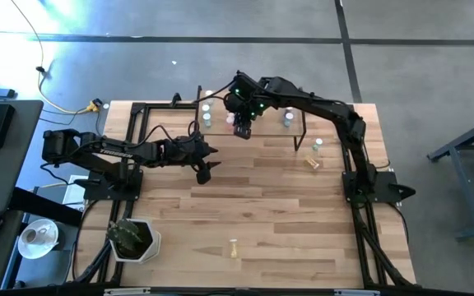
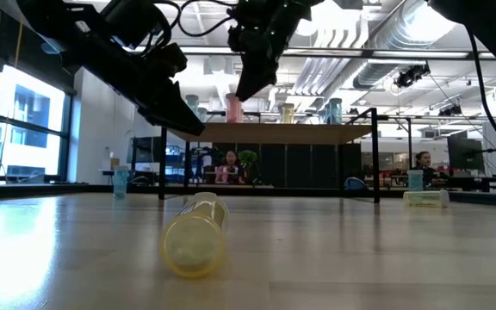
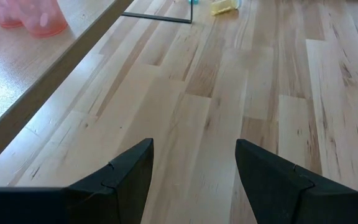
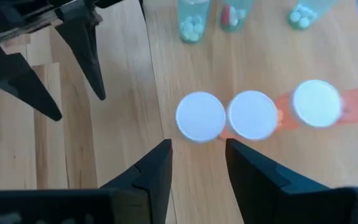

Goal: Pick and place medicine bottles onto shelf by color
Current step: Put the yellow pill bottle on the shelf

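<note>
Three white-capped pink bottles (image 4: 252, 115) stand in a row on the shelf (image 4: 185, 68).

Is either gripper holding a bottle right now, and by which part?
Neither. The right gripper is open above the pink bottles on the shelf; the left gripper is open, empty.

On my wooden table's (image 1: 253, 205) near left corner I see a white hexagonal planter holding a dark green plant (image 1: 132, 239). Left of that sits a white cup on a saucer (image 1: 38, 236). A yellow cable (image 1: 60, 103) trails across the grey floor.
</note>
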You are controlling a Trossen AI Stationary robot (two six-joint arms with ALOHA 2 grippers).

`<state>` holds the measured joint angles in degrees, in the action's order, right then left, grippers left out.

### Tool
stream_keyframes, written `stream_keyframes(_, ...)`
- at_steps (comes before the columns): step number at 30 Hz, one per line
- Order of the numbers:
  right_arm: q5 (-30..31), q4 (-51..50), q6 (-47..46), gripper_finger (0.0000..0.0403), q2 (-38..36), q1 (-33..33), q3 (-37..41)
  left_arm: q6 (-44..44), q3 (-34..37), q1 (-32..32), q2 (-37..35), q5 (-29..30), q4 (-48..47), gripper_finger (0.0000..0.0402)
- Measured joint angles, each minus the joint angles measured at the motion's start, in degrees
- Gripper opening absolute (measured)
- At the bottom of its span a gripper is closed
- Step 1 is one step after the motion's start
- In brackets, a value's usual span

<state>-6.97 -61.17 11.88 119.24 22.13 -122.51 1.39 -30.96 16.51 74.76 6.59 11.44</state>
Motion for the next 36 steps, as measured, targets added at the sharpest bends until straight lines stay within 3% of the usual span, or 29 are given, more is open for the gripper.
stream_keyframes(14, 0.6, -13.6, -3.9, 0.0142, -0.1, -0.5, -8.9, 0.0, 0.0, 0.0, 0.0, 0.0, 0.0, 0.0218)
stream_keyframes(23, 2.9, -23.3, -4.5, 0.0142, -2.8, -2.8, -8.6, 0.0, 0.0, 0.0, 0.0, 0.0, 0.0, 0.0218)
stream_keyframes(28, 4.8, -23.7, -6.5, 0.0142, -8.2, -4.3, -2.1, 0.0, 0.0, 0.0, 0.0, 0.0, 0.0, 0.0218)
stream_keyframes(36, 8.4, -13.6, -16.5, 0.0142, -23.8, -7.6, 21.0, 0.0, 0.0, 0.0, 0.0, 0.0, 0.0, 0.0218)
